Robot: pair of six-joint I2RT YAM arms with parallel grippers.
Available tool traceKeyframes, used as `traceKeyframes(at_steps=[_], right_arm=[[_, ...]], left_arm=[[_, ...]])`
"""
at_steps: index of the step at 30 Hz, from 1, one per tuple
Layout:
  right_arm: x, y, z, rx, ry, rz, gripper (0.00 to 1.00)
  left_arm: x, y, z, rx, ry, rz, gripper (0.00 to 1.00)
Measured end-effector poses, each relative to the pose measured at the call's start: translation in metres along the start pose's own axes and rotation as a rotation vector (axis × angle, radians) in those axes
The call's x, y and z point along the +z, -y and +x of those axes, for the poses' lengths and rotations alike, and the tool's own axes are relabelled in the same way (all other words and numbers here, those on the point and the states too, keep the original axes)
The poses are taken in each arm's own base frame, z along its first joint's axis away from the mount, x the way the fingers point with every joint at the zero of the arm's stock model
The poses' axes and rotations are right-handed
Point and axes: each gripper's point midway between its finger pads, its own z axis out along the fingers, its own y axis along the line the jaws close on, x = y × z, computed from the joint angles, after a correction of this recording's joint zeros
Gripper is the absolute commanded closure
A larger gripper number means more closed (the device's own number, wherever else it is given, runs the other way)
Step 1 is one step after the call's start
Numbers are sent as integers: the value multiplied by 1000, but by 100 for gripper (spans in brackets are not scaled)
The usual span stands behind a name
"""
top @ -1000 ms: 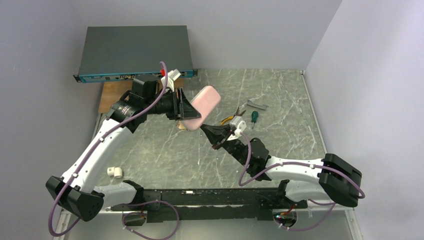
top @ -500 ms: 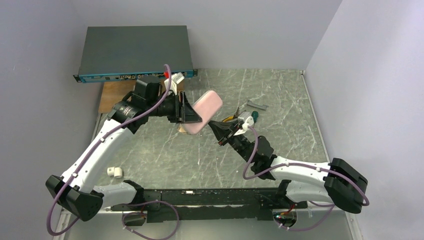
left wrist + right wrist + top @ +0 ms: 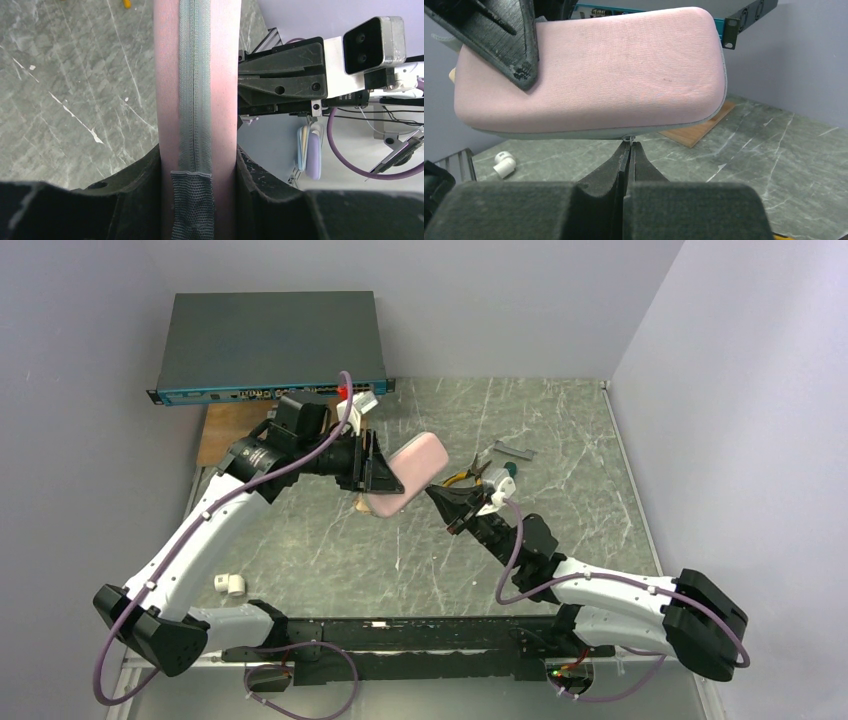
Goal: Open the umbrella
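From above, the left gripper (image 3: 388, 476) is clamped on the lower-left part of the pink sleeve (image 3: 410, 468). It holds the sleeve in the air over the marble table (image 3: 560, 430), slanting up toward the right. A tan end of the umbrella (image 3: 364, 504) peeks out at the sleeve's low end. The right gripper (image 3: 447, 503) points at the sleeve's near edge from the right. Pliers (image 3: 462, 478), a green-handled screwdriver (image 3: 510, 470) and a grey metal piece (image 3: 512, 450) lie just behind that arm. The table's far right and near middle are bare. A network switch (image 3: 270, 340) and wooden board (image 3: 225, 430) sit at the rear left, and a white fitting (image 3: 230, 585) near the left base.

The left wrist camera alone shows the sleeve's grey zipper (image 3: 192, 90), running straight up the middle. A black finger (image 3: 145, 175) presses each side.

The right wrist camera shows the sleeve's broad side and bottom seam. The right jaws are pressed together, tips touching that seam. Whether they pinch anything there cannot be told.
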Motion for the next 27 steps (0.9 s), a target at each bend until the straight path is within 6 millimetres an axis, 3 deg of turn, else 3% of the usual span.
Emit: traceKeyframes(at_steps=[12,20,27], right_arm=[[-2,-16,20,1,-84,-99,100],[4,-64,33,37,-132,-239,100],[3,-62,29,17,-125,-220,100]], left_arm=[[2,-9,10,-26,-31,-26,100],[1,-15,11,-33,-26,-60,100],[0,-16,13,-22,-25,-62,100]])
